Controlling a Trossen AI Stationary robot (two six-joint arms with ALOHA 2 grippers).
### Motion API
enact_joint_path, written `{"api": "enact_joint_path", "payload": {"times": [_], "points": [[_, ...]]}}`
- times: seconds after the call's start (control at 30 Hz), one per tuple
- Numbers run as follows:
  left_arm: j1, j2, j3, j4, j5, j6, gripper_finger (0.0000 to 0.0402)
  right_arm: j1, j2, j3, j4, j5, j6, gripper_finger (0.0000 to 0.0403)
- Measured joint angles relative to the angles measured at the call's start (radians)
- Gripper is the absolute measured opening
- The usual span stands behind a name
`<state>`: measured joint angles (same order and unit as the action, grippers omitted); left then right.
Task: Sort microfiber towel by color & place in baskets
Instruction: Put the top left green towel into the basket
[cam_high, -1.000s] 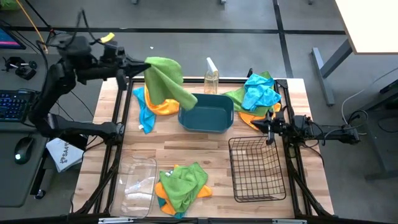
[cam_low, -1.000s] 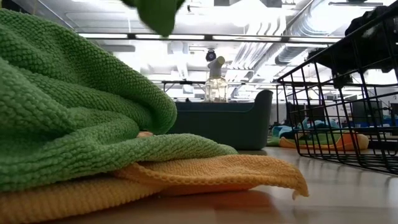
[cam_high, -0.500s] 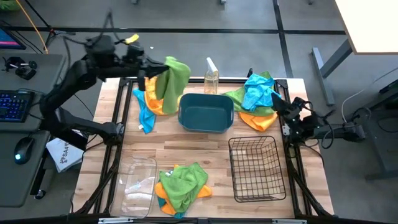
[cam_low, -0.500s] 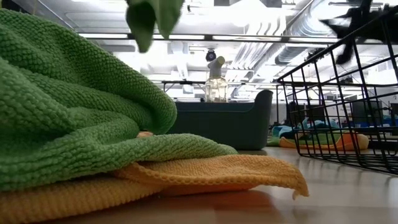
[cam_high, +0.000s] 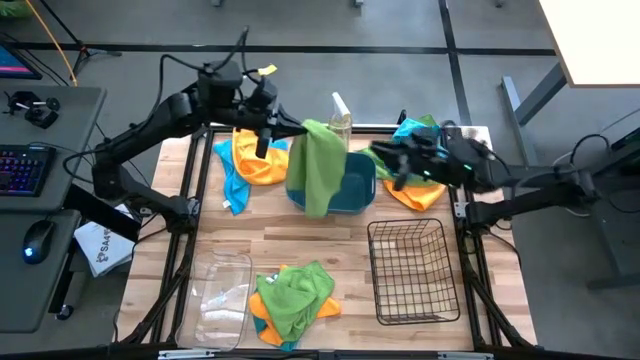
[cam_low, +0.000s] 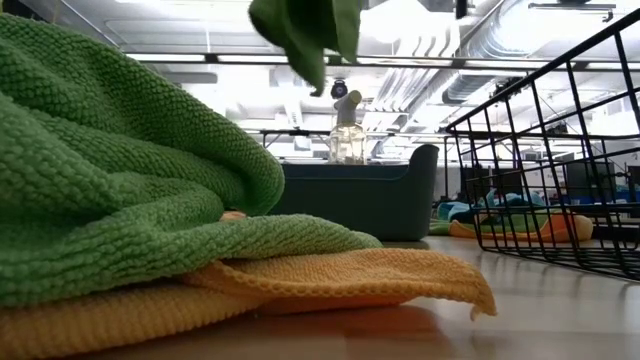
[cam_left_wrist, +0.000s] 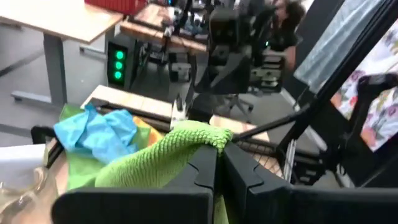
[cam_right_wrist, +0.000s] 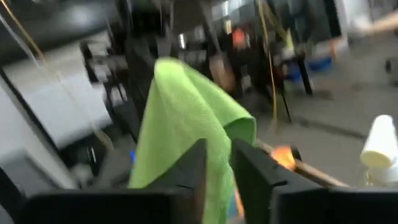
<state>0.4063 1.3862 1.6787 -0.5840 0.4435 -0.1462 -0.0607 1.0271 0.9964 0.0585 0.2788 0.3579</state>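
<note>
A green towel (cam_high: 322, 165) is held clamped in the left gripper (cam_high: 296, 129) and hangs over the left rim of the dark teal tub (cam_high: 356, 183) at the far middle of the table (cam_high: 330, 240). To the right, the right gripper (cam_high: 385, 158) is seen above the towel pile (cam_high: 412, 170) beside the tub; its fingers (cam_right_wrist: 194, 167) are parted slightly, with nothing visibly held.
</note>
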Motion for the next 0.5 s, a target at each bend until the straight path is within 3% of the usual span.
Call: {"api": "enact_joint_path", "payload": {"times": [0.27, 0.5], "points": [[-0.008, 0.003, 0.000, -0.056, 0.000, 0.070, 0.0000, -0.057, 0.301, 0.437, -0.352, -0.129, -0.208, 0.0244], [-0.033, 0.003, 0.000, -0.056, 0.000, 0.124, 0.0000, -0.060, 0.514, 0.684, -0.484, -0.133, -0.382, 0.0283]]}}
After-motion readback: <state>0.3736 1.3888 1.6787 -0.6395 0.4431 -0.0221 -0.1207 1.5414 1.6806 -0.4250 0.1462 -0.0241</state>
